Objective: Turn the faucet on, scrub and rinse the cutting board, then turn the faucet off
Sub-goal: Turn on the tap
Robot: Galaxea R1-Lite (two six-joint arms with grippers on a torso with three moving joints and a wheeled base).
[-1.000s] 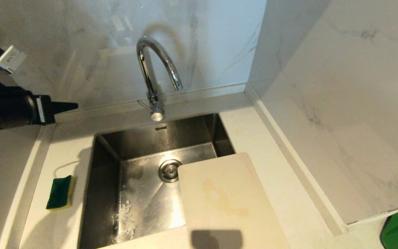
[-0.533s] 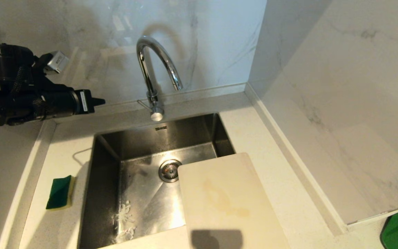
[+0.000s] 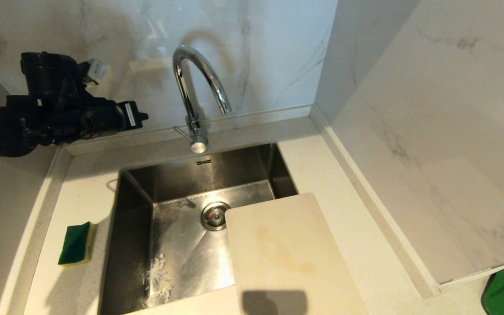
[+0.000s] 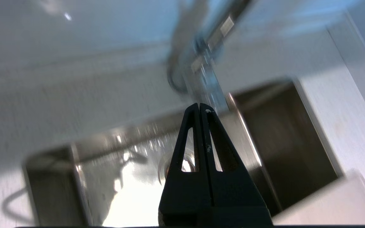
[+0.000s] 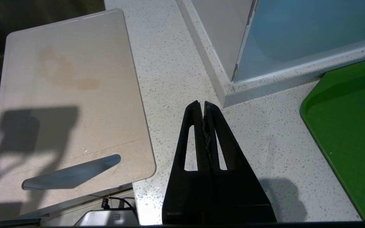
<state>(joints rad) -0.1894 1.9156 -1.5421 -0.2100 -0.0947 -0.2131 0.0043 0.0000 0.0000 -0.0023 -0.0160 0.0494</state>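
I'm watching my left arm swinging in from the left edge toward the faucet (image 3: 195,94) since a second ago; its left pincer (image 3: 143,116), pressed together and empty, is hanging level, left of the upright stem, tips aimed at it, near but apart. The board (image 3: 285,253) is lying half over the sink (image 3: 138,192), half on the table (image 3: 317,162). My right pincer (image 5: 201,104), closed, is idling beside the board.

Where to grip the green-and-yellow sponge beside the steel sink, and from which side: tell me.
Grip the green-and-yellow sponge across its long side faces, coming straight down from above. It lies flat, green side up, on the white speckled counter, clear of the sink rim.
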